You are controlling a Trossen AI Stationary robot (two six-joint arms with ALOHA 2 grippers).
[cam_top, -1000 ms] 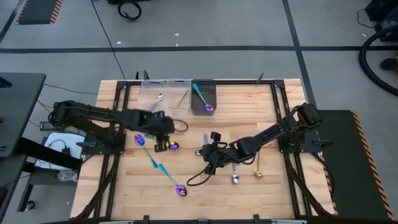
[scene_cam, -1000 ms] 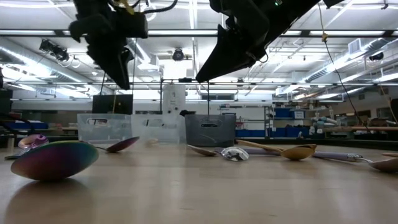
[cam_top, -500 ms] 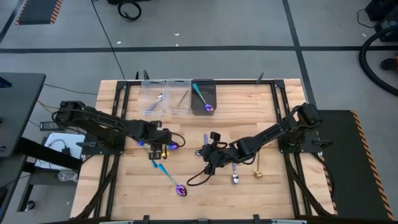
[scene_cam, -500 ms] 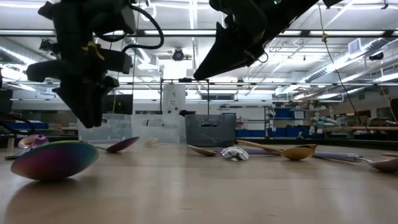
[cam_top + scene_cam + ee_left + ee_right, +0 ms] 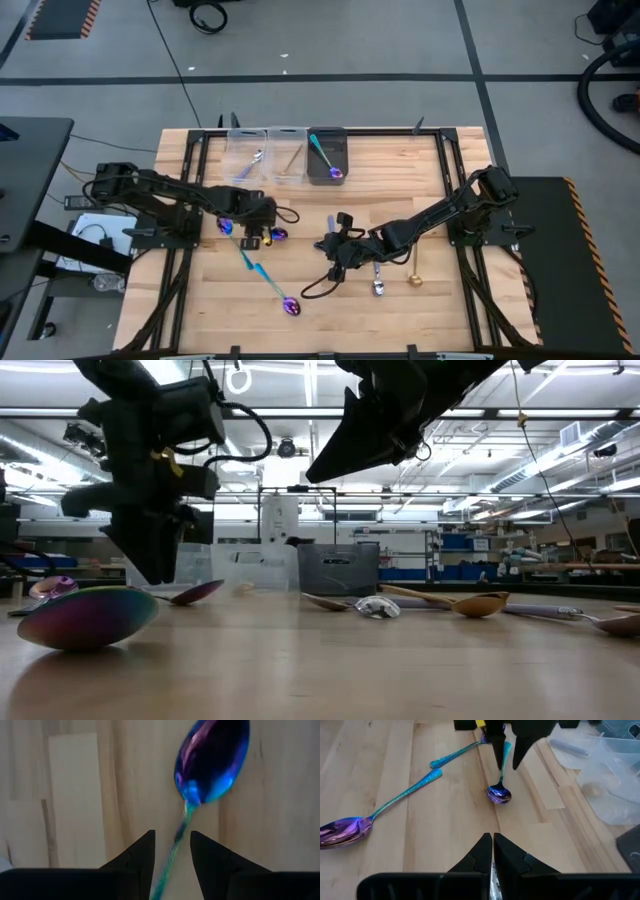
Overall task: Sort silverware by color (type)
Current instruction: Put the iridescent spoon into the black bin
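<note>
My left gripper [image 5: 256,240] is open and low over the table's left half. Its fingers stand on either side of the teal handle [image 5: 175,847] of an iridescent spoon [image 5: 212,765] without touching it. That spoon lies flat on the wood, its purple bowl [image 5: 279,235] pointing right; the right wrist view also shows the spoon [image 5: 499,795] under the left gripper [image 5: 506,755]. My right gripper [image 5: 335,247] hangs shut and empty above the table's middle. Two more iridescent spoons [image 5: 268,282] [image 5: 224,226] lie near the left gripper.
A silver spoon [image 5: 378,283] and a gold spoon [image 5: 412,277] lie under the right arm. A lilac handle end [image 5: 331,219] shows beside the right wrist. At the far edge stand two clear bins [image 5: 247,157] [image 5: 288,157] and a dark bin [image 5: 327,160], each holding cutlery.
My left gripper has come down toward the table and slightly toward its near-left, ending with its fingers astride the iridescent spoon's handle. The spoon has not moved. The right arm has kept still.
</note>
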